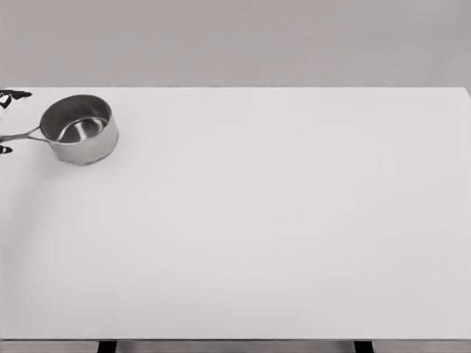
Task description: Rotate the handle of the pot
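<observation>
A broad white table (280,220) fills nearly the whole head view, its far edge running straight across the upper part of the picture and its near edge showing just above the bottom border, where two dark legs or supports (107,346) peek out beneath it. Behind it stands a plain grey wall (243,40) with no visible features. The pot (79,129), a small shiny metal saucepan standing upright with its open mouth facing up, sits on the far left part of the table, close to the far edge. Its thin handle (20,136) sticks out to the left, toward the picture's left border. At that border, just above and just below the handle's end, a few dark fingertips (15,95) of a hand poke into view; so little of the hand shows that I cannot tell whether its fingers are open, curled or touching the handle, nor which arm it belongs to
</observation>
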`<state>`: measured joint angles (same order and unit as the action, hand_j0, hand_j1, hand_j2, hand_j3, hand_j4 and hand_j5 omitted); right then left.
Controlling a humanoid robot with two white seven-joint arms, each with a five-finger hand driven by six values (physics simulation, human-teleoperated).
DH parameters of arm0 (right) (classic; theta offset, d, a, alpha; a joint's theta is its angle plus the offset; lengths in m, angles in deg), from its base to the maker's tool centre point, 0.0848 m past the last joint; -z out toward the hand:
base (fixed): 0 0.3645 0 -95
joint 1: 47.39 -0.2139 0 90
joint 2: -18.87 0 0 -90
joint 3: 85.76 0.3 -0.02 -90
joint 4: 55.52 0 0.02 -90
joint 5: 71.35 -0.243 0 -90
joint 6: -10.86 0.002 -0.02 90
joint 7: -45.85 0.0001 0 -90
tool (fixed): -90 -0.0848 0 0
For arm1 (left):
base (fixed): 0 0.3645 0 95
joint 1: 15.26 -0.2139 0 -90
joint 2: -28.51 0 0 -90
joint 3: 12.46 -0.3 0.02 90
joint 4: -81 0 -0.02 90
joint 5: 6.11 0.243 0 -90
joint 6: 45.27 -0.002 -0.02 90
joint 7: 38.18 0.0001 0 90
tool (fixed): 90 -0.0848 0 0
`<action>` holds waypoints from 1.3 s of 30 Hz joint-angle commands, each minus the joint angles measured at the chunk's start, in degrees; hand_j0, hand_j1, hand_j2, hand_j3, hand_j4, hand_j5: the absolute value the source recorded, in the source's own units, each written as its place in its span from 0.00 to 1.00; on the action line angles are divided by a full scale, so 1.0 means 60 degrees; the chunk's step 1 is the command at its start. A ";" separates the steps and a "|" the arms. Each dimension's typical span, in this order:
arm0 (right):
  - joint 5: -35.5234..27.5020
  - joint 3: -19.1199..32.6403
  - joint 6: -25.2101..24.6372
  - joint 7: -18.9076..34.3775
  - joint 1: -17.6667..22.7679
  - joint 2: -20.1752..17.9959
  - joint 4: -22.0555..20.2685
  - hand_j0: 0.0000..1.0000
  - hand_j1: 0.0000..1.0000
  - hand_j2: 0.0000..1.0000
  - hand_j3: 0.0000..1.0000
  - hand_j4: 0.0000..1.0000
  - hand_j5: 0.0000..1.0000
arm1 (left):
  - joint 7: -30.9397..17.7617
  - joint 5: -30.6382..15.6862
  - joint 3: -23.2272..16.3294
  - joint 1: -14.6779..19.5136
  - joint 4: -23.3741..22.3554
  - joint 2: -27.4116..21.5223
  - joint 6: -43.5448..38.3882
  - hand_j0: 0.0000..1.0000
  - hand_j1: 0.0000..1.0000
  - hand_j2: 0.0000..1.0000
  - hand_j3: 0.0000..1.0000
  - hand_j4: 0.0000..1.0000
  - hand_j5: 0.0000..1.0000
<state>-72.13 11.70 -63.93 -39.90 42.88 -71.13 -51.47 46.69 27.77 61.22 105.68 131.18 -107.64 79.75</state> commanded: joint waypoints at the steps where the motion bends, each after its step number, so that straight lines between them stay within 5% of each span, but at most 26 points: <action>1: -0.0003 0.0002 -0.0002 -0.0004 0.0000 0.0000 -0.0002 1.00 1.00 1.00 1.00 1.00 1.00 | 0.0005 0.0328 -0.0005 0.0044 -0.0350 0.0060 -0.0004 1.00 1.00 1.00 1.00 1.00 1.00; 20: -0.0003 0.0002 -0.0002 -0.0004 0.0000 0.0000 -0.0002 1.00 1.00 1.00 1.00 1.00 1.00 | -0.0025 0.0637 -0.0108 0.0762 -0.0805 0.0294 -0.0004 1.00 1.00 1.00 1.00 1.00 1.00; 39: -0.0003 0.0002 -0.0002 -0.0004 0.0000 0.0000 -0.0002 1.00 1.00 1.00 1.00 1.00 1.00 | 0.0019 0.1808 -0.0122 0.1714 -0.1771 0.1056 -0.0315 1.00 1.00 1.00 1.00 1.00 1.00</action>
<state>-72.13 11.70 -63.94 -39.90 42.88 -71.13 -51.47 46.77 38.62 60.39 116.14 121.19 -101.40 78.17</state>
